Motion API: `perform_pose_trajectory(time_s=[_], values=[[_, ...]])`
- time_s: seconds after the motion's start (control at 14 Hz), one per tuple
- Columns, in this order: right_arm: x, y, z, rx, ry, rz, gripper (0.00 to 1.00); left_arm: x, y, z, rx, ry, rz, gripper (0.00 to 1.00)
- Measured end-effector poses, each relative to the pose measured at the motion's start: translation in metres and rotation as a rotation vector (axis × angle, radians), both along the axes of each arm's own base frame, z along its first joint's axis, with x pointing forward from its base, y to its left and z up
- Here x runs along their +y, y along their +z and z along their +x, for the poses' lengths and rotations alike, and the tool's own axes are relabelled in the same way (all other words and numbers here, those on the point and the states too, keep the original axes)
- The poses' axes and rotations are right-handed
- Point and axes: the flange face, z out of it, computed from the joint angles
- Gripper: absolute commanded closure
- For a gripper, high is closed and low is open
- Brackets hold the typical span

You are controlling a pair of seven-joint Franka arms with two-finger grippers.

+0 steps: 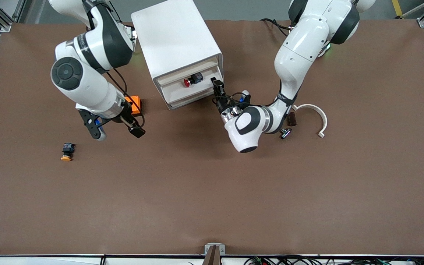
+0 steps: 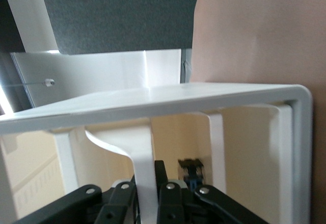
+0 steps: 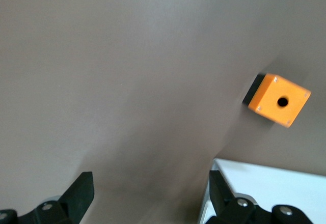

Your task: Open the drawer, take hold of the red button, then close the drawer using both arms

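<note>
Step in hand: we read this as the drawer-opening stage. One drawer (image 1: 193,81) of the white cabinet (image 1: 177,40) stands pulled out a little, and the left gripper (image 1: 217,84) sits at its front on the left arm's side.
Left jaws: together, pinched on the drawer's curved white handle tab (image 2: 140,155), as the left wrist view shows.
Right gripper (image 1: 114,130): hangs over bare desk (image 1: 212,191) beside the cabinet, toward the right arm's end; jaws wide apart, nothing between them. This arm is moving.
Button (image 1: 193,80): red cap, black body, lying on its side in the open drawer, untouched.
Next move, our judgement: the drawer looks only partly out; we would want it pulled farther, then the right arm brought over the tray to pinch the small black body.
Materials: cabinet is smooth glossy white plastic with rounded corners; drawer fronts pale beige; desk covered in a matte brown mat.
Other things: an orange cube with a hole (image 3: 279,100) beside the right gripper; an orange-capped button (image 1: 67,151) nearer the front camera; a white curved bracket (image 1: 317,114) toward the left arm's end.
</note>
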Motion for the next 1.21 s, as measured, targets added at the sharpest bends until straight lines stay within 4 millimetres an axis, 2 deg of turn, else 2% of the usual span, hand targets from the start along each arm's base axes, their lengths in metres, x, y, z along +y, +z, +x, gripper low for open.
perform_pose_trajectory(time_s=[0.57, 0.78, 1.0, 1.07, 1.21], values=[[0.077, -0.013, -0.027, -0.019, -0.111, -0.013, 0.0, 0.045, 0.001, 0.053, -0.038, 0.16, -0.014, 0.87], [0.117, -0.029, -0.046, -0.033, -0.113, -0.073, 0.0, 0.062, 0.001, 0.071, -0.047, 0.219, -0.016, 0.86], [0.155, -0.052, -0.063, -0.033, -0.093, -0.112, 0.0, 0.073, 0.0, 0.08, -0.051, 0.249, -0.014, 0.83], [0.166, -0.058, -0.068, -0.031, -0.09, -0.116, 0.0, 0.074, -0.001, 0.08, -0.051, 0.253, -0.014, 0.69], [0.186, -0.064, -0.073, -0.034, -0.097, -0.116, 0.0, 0.074, -0.002, 0.081, -0.055, 0.258, -0.012, 0.1]])
